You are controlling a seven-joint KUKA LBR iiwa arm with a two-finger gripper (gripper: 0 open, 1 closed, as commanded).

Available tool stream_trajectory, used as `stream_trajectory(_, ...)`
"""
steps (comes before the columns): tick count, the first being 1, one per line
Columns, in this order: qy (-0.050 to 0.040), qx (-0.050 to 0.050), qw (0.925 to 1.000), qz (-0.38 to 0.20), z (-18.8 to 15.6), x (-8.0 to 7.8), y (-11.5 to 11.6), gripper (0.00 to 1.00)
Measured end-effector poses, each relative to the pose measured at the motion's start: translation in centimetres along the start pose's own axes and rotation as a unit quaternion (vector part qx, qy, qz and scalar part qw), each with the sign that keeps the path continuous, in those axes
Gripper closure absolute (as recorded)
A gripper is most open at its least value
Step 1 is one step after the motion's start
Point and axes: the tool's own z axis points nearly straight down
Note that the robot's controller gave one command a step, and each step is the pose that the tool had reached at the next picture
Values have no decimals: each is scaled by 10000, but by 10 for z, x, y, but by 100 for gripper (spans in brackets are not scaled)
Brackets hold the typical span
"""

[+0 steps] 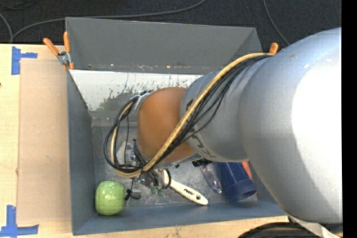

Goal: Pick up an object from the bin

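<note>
My gripper (146, 180) is low in the front part of the bin, mostly hidden under the arm's orange cover and black cables. A green apple-like ball (110, 198) lies in the front left corner, just left of the gripper and close to it. A cream-handled tool (187, 192) lies on the floor directly to the gripper's right, its near end reaching under the gripper. I cannot see anything held.
A blue cylinder-shaped thing (238, 181) lies at the front right, partly under the arm, with a clear plastic piece (209, 176) beside it. The big grey arm covers the bin's right half. The bin's back slope is white with grey marks.
</note>
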Motion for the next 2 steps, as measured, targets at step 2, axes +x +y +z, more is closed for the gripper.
stream_trajectory(2, 11, 3, 9963, 855, 35, -37, -14, 100)
